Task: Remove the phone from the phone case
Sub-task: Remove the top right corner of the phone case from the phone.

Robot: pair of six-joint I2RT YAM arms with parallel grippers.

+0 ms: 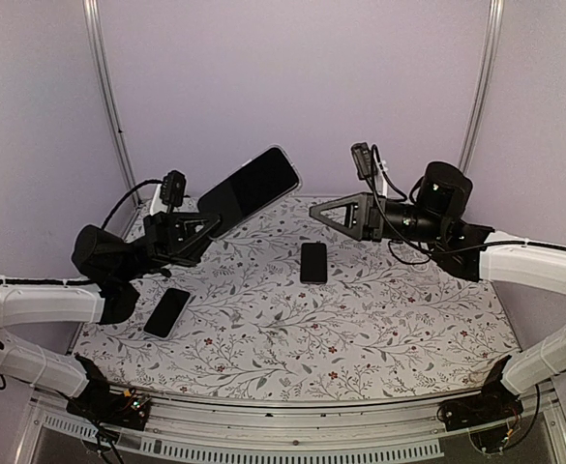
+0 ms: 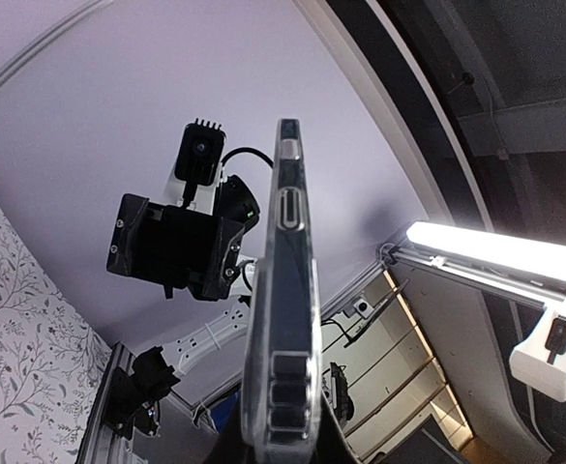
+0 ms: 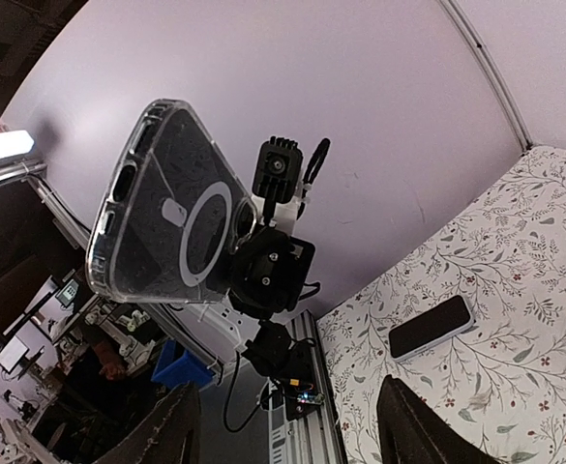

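Left gripper (image 1: 208,222) is clamped on the low end of the phone case (image 3: 171,208), held tilted in the air over the far-left table (image 1: 408,319), black phone (image 1: 251,188) still in it. Right gripper (image 1: 313,207) is spread wide, holding nothing, well apart from the case. One left fingertip shows in front of the case; 2 loose phones lie on the table, centre phone (image 1: 313,262) and left phone (image 1: 167,312).
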